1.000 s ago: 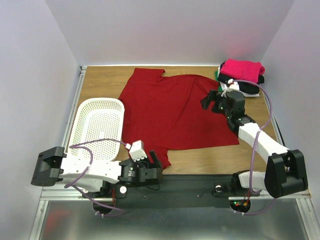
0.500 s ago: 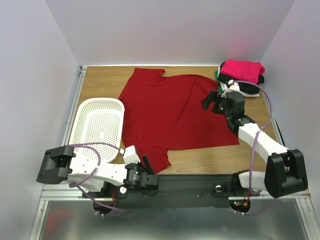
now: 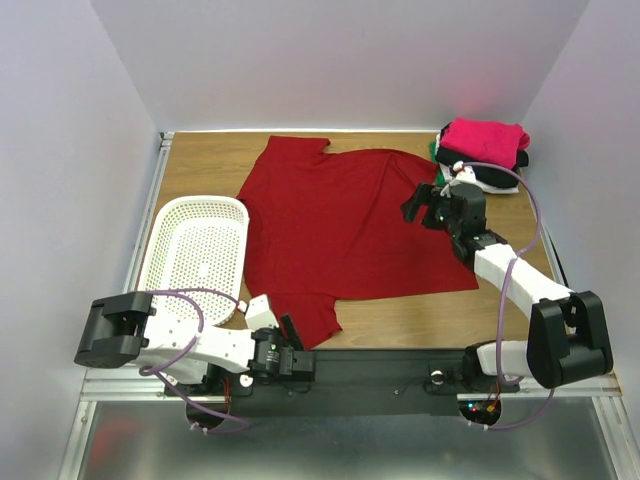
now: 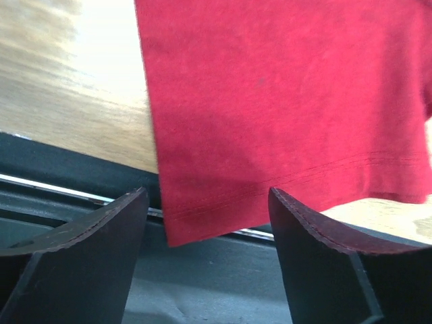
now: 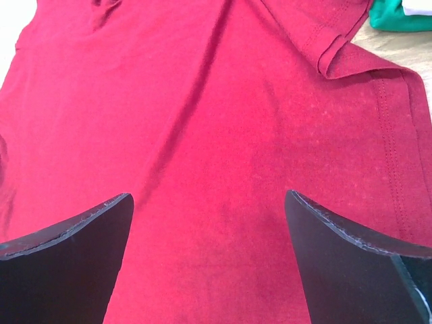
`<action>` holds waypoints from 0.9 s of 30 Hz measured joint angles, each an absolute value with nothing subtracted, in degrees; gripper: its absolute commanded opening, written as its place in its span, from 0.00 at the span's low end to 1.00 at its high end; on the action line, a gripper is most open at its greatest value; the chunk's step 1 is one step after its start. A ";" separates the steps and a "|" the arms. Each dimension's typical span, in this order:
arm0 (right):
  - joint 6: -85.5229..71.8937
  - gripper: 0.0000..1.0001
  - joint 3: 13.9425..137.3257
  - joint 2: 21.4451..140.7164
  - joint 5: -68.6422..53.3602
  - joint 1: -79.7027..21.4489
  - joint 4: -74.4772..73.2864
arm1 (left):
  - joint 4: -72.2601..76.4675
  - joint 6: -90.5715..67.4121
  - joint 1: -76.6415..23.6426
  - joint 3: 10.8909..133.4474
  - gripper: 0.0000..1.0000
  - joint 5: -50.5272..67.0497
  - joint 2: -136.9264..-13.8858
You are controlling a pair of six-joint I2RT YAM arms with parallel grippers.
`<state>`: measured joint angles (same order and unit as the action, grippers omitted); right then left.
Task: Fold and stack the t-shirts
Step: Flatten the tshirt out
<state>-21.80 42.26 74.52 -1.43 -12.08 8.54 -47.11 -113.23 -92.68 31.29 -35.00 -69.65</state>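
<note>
Tabletop (image 3: pixel 200 165) of pale wood fills the booth. Spread across its middle is the dark red t-shirt (image 3: pixel 340 225), lying flat but a little creased, with one sleeve reaching toward 11 o'clock and a lower flap hanging toward 6 o'clock, right at the near edge. At 9 o'clock sits the white perforated basket (image 3: pixel 200 201), its right rim just beside the shirt. Up at 1 o'clock, in the far corner, is a small stack of folded shirts: the pink one (image 3: pixel 487 135) on top, black (image 3: pixel 497 178) under it, and a sliver of green (image 3: pixel 437 148) showing at the left side.

The right gripper (image 3: pixel 425 207) hangs over the shirt's edge at 3 o'clock, jaws spread wide and holding nothing; its own camera shows only red cloth between the fingers (image 5: pixel 74 250). The left gripper (image 3: pixel 292 335) is low at 7 o'clock, by the shirt's near flap. Its jaws are also parted wide and empty, with the hem (image 4: pixel 270 196) lying just past the fingertips.
</note>
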 measured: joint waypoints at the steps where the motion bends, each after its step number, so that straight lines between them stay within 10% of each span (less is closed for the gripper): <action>1: -21.80 1.00 42.26 74.52 -1.43 -12.08 8.54 | -46.63 -113.30 -92.68 30.94 0.79 -34.76 -69.56; 11: -21.80 1.00 42.26 73.91 -1.34 -12.08 8.51 | -43.07 -113.49 -92.68 30.15 0.51 -32.99 -70.52; 15: -21.80 1.00 42.26 73.76 -1.28 -12.08 8.54 | -42.50 -113.47 -92.71 30.17 0.02 -33.06 -70.43; 27: -21.80 1.00 42.26 73.76 1.04 -12.08 8.51 | -40.45 -113.80 -92.36 29.78 0.00 -42.72 -62.24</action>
<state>-21.80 42.26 73.76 1.04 -12.08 8.51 -40.45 -113.80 -92.36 29.78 -42.72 -62.24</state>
